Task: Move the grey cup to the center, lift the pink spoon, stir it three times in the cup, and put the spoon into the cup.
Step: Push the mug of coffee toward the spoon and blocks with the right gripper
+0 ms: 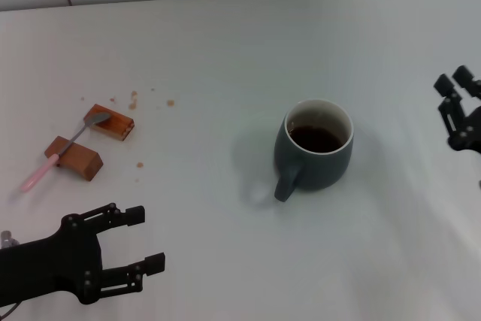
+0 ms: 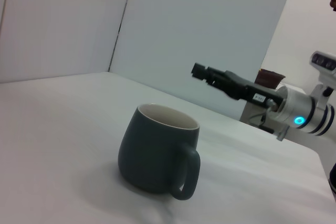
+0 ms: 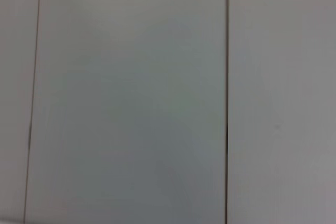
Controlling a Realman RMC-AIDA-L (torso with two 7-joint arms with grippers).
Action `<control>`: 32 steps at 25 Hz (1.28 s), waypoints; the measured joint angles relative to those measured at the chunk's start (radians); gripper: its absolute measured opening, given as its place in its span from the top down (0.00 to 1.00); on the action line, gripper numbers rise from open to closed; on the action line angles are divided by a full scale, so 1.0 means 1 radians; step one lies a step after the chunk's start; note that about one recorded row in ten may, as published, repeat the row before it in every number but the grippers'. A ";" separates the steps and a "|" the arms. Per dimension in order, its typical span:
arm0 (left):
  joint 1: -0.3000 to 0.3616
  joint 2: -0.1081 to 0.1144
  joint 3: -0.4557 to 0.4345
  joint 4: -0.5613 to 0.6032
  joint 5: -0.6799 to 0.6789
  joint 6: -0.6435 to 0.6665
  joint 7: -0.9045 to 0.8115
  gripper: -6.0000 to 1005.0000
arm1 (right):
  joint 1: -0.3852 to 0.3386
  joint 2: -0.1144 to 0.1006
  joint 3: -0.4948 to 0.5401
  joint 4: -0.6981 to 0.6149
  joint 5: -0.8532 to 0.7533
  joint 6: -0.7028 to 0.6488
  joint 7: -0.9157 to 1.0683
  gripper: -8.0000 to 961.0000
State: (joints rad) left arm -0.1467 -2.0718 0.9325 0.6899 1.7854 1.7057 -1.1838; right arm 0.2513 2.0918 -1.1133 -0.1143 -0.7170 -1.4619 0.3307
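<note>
Grey cup (image 1: pixel 319 153) on counter (image 1: pixel 225 50), right of centre, partly full | pink spoon (image 1: pixel 64 150) propped across wooden blocks (image 1: pixel 74 157), far left | left pincer (image 1: pixel 150 240) apart, empty | right pincer (image 1: pixel 458 88) apart, raised | risk: jolting cup spills liquid.

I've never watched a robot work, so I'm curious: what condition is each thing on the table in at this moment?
Rounded blue-grey ceramic mug: upright, dark brown liquid inside, handle toward the robot.
Slim pink-handled metal spoon: lying across two brown wooden blocks, not held.
Left gripper: jaws open, empty, near the table's front left.
Right gripper: empty, off to the mug's right.
</note>
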 joint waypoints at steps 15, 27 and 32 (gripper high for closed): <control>-0.003 -0.001 0.002 0.001 0.000 0.000 -0.001 0.18 | 0.169 0.001 0.020 0.242 -0.068 0.041 -0.168 0.98; -0.004 -0.001 0.002 0.005 -0.002 0.004 -0.005 0.18 | 0.263 0.000 0.093 0.331 -0.192 0.120 -0.161 0.96; -0.004 -0.001 0.002 0.006 -0.002 0.004 -0.006 0.18 | 0.301 0.000 0.250 0.358 -0.356 0.167 -0.164 0.95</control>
State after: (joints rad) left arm -0.1502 -2.0724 0.9341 0.6955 1.7829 1.7100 -1.1896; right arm 0.5520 2.0922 -0.8629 0.2433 -1.0732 -1.2945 0.1665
